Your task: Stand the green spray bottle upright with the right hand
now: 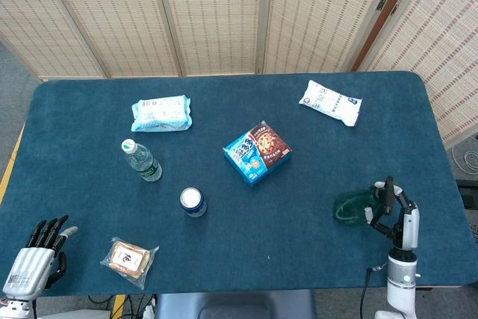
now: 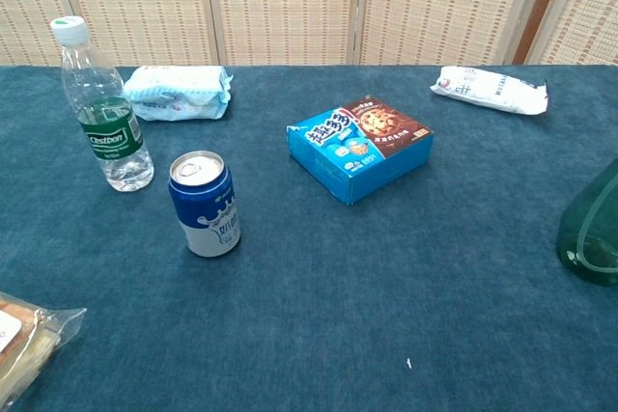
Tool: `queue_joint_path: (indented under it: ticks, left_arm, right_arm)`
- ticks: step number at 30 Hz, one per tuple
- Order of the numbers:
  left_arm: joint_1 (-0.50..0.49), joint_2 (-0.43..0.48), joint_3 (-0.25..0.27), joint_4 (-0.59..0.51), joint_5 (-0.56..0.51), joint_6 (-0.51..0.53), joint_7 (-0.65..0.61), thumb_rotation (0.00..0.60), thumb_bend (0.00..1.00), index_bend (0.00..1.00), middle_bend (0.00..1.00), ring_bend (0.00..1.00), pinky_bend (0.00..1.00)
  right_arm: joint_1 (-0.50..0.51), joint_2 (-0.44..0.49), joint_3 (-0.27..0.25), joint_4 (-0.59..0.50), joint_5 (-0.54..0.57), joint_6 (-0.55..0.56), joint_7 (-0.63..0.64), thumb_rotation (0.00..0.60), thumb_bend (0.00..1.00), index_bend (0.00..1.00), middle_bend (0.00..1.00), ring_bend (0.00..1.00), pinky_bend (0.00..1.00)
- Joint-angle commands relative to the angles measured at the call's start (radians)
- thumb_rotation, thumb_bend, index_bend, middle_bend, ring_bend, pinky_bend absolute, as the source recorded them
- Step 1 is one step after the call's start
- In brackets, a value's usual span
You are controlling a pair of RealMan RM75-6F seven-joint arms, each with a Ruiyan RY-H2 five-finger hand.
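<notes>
Touching green spray bottle, right hand; grip unclear.

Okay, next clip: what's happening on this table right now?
The robot's right hand is at the translucent green spray bottle near the table's right front edge; whether it grips the bottle cannot be told. The left hand rests idle off the left front corner, fingers apart, holding nothing. The blue cookie box and blue drink can stand untouched.
</notes>
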Motion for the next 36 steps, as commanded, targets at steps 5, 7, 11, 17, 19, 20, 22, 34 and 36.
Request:
queue_joint_path:
  ticks: [5,7,11,17,19,20,22,34,36]
  left_arm:
    - [-0.003,-0.003,0.001,-0.006,0.004,-0.006,0.013,0.600,0.74,0.18,0.07,0.07,0.00]
    - [-0.002,-0.004,0.001,-0.008,0.004,-0.007,0.018,0.600,0.74,0.18,0.07,0.07,0.00]
    - [-0.001,-0.004,0.002,-0.014,0.004,-0.006,0.023,0.600,0.74,0.18,0.07,0.07,0.00]
    - [-0.001,-0.002,0.002,-0.021,0.005,-0.008,0.029,0.600,0.74,0.18,0.07,0.07,0.00]
    - [-0.002,-0.002,0.000,-0.021,0.004,-0.009,0.029,0.600,0.74,0.18,0.07,0.07,0.00]
    - [-0.002,-0.002,0.000,-0.021,0.003,-0.010,0.029,0.600,0.74,0.18,0.07,0.07,0.00]
    - [-0.002,-0.003,0.000,-0.020,0.002,-0.013,0.029,0.600,0.74,0.18,0.07,0.07,0.00]
    - [-0.005,-0.005,-0.003,-0.016,-0.006,-0.023,0.027,0.600,0.74,0.18,0.07,0.07,0.00]
    - [-0.005,-0.006,-0.003,-0.015,-0.006,-0.023,0.028,0.600,0.74,0.18,0.07,0.07,0.00]
  right_arm:
    - [-0.024,-0.007,-0.002,0.014,0.003,0.012,0.027,0.600,0.30,0.49,0.57,0.47,0.55]
    - [-0.029,-0.009,-0.004,0.019,0.002,0.018,0.032,0.600,0.30,0.49,0.57,0.47,0.55]
    - [-0.038,-0.016,-0.006,0.027,0.002,0.025,0.039,0.600,0.30,0.49,0.57,0.47,0.55]
    - [-0.032,-0.017,0.003,0.041,0.012,0.006,0.050,0.600,0.30,0.49,0.57,0.47,0.55]
    - [-0.026,-0.014,0.009,0.042,0.016,-0.003,0.054,0.600,0.30,0.49,0.57,0.47,0.55]
    - [-0.024,-0.012,0.011,0.043,0.018,-0.007,0.056,0.600,0.30,0.49,0.57,0.47,0.55]
    - [-0.021,-0.010,0.014,0.043,0.021,-0.015,0.059,0.600,0.30,0.49,0.57,0.47,0.55]
    - [-0.009,-0.013,0.016,0.052,0.024,-0.034,0.064,0.600,0.30,0.49,0.57,0.47,0.55]
    - [-0.009,-0.014,0.017,0.054,0.024,-0.034,0.063,0.600,0.30,0.49,0.57,0.47,0.55]
